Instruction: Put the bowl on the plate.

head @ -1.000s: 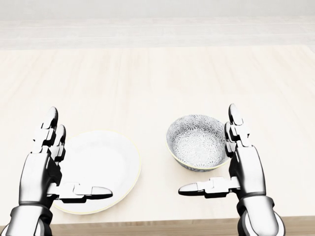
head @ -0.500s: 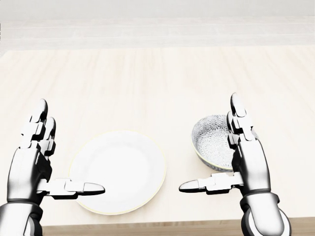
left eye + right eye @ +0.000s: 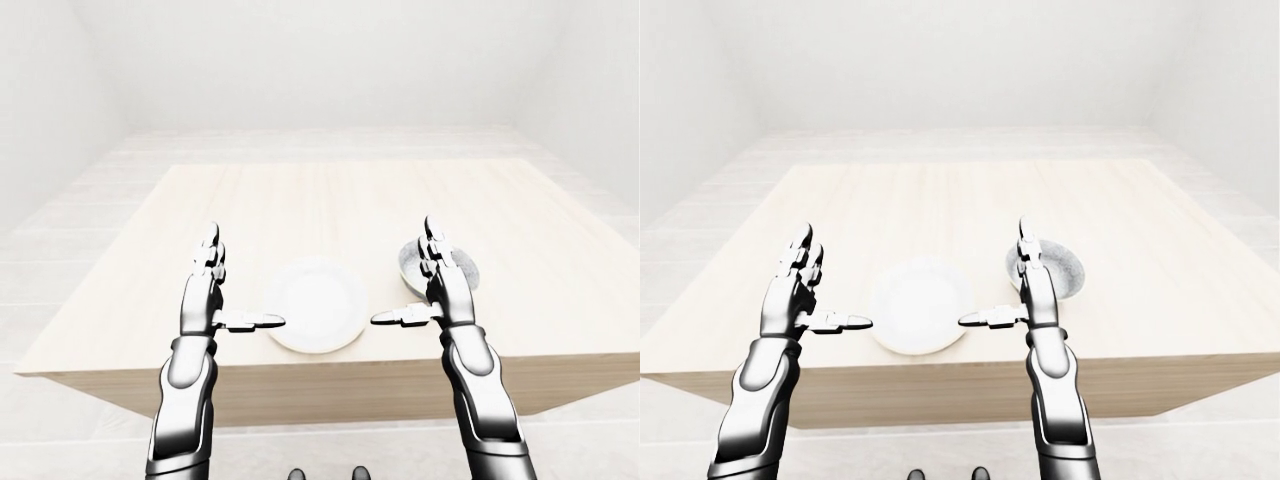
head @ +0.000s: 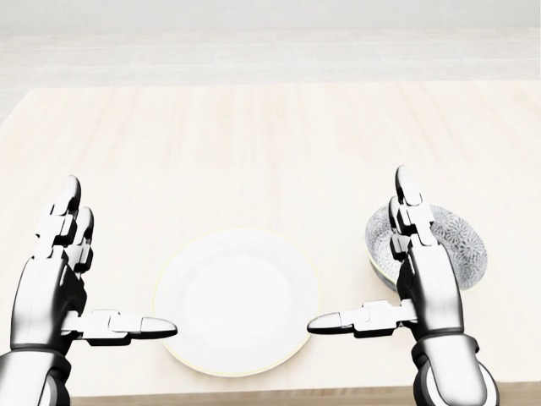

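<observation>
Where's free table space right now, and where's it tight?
Free: the top half of the table in the head view, above plate and bowl; also the wood left of the plate, by the left hand. Tight: the narrow strip between plate and bowl, where the right hand hovers.

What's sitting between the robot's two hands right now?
The white plate, on the table between the left hand and right hand, both open; the head view shows it best.

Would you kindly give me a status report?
Left hand, right hand open, empty. Bowl on table, right of plate, partly hidden by right hand. Nothing else on table.
</observation>
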Motion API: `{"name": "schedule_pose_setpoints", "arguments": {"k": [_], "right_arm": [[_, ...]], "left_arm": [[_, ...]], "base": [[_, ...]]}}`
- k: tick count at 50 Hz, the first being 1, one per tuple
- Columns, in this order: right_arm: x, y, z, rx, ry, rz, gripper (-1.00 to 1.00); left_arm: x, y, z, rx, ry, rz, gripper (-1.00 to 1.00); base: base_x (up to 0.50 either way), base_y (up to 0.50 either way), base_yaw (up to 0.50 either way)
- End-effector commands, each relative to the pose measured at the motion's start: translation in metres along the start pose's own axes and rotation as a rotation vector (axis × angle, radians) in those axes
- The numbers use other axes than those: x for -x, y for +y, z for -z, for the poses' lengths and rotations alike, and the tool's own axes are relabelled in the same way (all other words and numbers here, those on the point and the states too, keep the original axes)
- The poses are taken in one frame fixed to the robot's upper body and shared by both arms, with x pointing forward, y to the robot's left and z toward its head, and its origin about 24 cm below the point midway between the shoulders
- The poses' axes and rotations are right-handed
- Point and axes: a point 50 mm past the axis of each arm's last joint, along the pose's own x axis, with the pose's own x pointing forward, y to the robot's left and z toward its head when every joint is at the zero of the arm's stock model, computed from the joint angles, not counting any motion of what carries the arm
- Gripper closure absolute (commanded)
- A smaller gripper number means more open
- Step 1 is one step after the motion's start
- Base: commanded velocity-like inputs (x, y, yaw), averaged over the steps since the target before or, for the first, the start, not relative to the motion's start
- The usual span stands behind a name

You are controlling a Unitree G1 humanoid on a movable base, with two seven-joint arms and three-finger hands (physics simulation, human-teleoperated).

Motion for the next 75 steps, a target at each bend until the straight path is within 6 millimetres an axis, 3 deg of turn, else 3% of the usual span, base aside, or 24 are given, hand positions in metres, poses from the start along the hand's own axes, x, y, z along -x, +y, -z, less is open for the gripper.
{"name": "schedule_pose_setpoints", "arguments": {"k": [1, 75], "right_arm": [[0.0009, -0.0002, 0.0014, -0.006, 0.006, 0.0, -1.0], [-0.004, 0.0004, 0.0098, -0.02, 0.04, 0.0, -1.0]], "left_arm": [[0.0003, 0.0008, 0.002, -0.005, 0.009, 0.001, -1.0], [-0.0042, 0.0044, 0.0, -0.024, 0.001, -0.009, -1.0]], "base": [[0.06, 0.07, 0.0], [0.13, 0.05, 0.0]]}}
